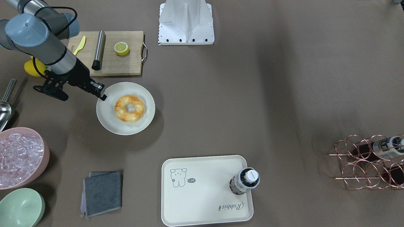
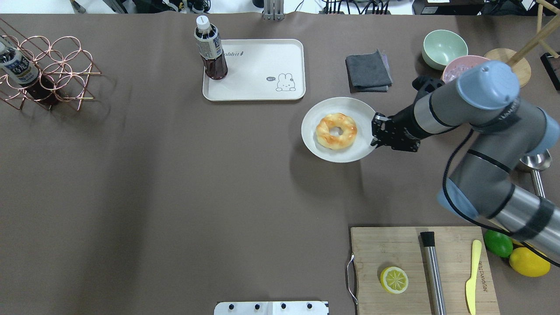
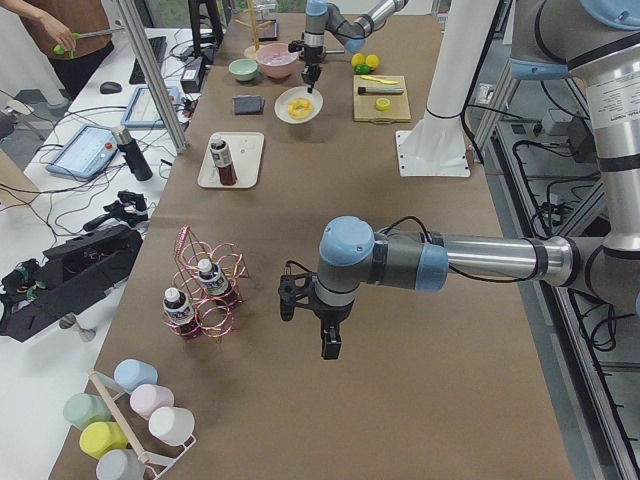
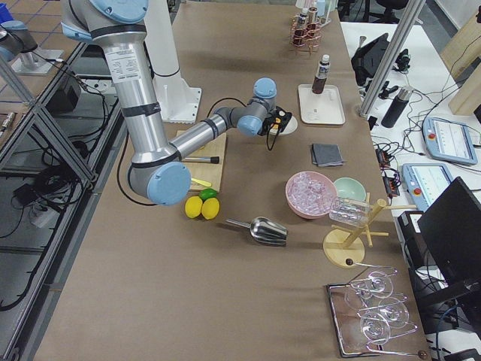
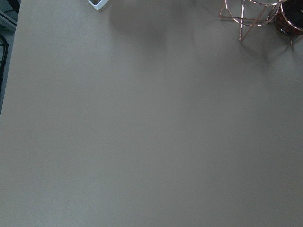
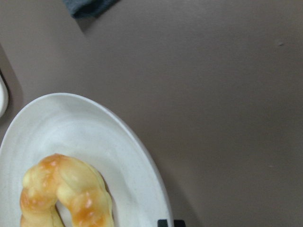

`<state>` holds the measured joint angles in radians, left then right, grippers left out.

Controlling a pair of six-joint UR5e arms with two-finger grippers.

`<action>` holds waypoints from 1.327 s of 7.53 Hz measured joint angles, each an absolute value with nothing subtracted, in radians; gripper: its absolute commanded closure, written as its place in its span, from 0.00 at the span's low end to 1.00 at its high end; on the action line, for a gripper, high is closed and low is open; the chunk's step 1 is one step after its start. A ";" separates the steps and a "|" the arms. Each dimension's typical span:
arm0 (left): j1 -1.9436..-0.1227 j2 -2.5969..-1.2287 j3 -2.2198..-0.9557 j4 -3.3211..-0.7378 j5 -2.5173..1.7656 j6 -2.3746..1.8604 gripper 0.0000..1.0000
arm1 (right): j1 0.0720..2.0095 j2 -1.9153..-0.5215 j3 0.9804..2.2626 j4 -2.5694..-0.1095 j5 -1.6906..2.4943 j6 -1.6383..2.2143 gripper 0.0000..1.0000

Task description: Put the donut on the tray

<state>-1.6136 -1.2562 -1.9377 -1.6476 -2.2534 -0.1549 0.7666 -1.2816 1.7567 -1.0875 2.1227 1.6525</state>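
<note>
Left claw (image 3: 329, 345): seen only in the left side view; grip cannot be told.
Cream rounded-corner plastic tray (image 2: 253, 74): raised rim, far-left of round off-white plate (image 2: 315, 146).
Lumpy golden glazed donut (image 2: 326, 133): centred on that plate.
Right claw (image 2: 375, 130): above plate's right rim; wrist view alone shows tips (image 6: 164, 222) closed on the rim, holding the plate.

We see a golden-orange donut (image 1: 129, 108) with darker orange patches on an off-white plate (image 1: 109, 123). The cream tray (image 1: 205, 201) carries a dark rabbit line drawing and script. Nearby are a grey cloth (image 1: 103, 193), a mint-green bowl (image 1: 19, 209), a pink bowl (image 1: 46, 157) and the brown table (image 1: 252, 110).
</note>
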 measured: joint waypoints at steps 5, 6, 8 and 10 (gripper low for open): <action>-1.615 -1.254 -1.949 -1.648 -2.252 -0.155 0.02 | 0.776 -0.904 1.375 -1.038 2.083 1.771 1.00; -1.615 -1.255 -1.949 -1.648 -2.252 -0.155 0.02 | 0.776 -0.863 1.308 -1.006 2.074 1.786 1.00; -1.619 -1.255 -1.954 -1.647 -2.252 -0.155 0.02 | 0.775 -0.766 1.190 -0.985 2.057 1.828 1.00; -1.623 -1.254 -1.957 -1.647 -2.251 -0.155 0.02 | 0.772 -0.686 1.084 -0.981 2.027 1.851 1.00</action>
<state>-1.6226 -1.2543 -1.9567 -1.6475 -2.2506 -0.1549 0.7724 -0.6863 1.0841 -0.9812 2.0266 1.8508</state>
